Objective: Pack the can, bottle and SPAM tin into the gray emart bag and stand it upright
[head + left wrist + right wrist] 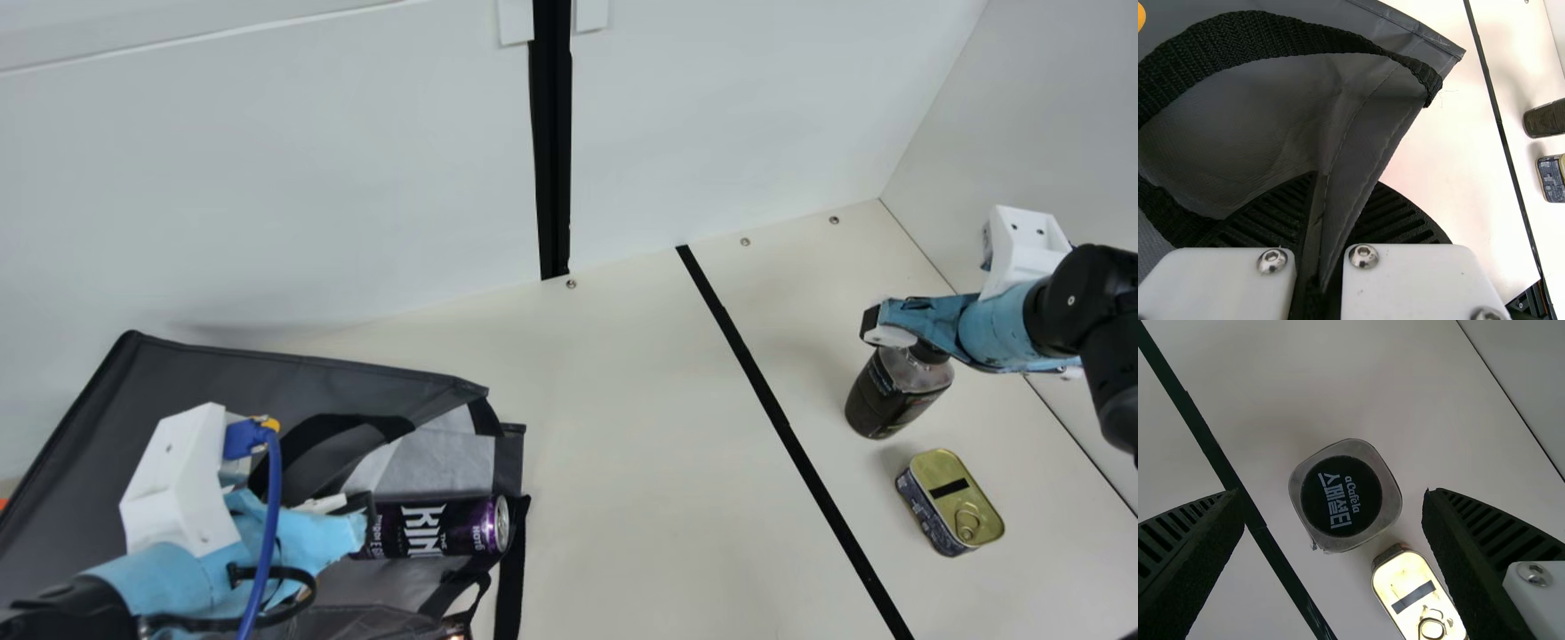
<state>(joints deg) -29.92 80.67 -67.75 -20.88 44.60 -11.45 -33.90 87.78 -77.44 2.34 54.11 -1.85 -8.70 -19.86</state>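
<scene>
My left gripper [360, 524] is at the mouth of the gray bag [213, 373], which lies flat at the left. In the left wrist view, the bag [1238, 127] has a fold pinched between the fingers of my left gripper [1338, 193]. The purple-black can [436, 529] lies on its side at the bag mouth, partly behind that gripper. At the right, my right gripper [889, 333] stands open over the upright dark bottle [893, 396]. From the right wrist, the bottle's cap [1341, 497] appears between the spread fingers of my right gripper [1333, 499]. The gold-lidded tin [960, 498] sits beside the bottle.
A black tape line [782, 427] runs across the table between the bag and the bottle. White walls [311, 178] rise behind the table and at its right side. Black straps [511, 569] hang from the bag's mouth onto the table.
</scene>
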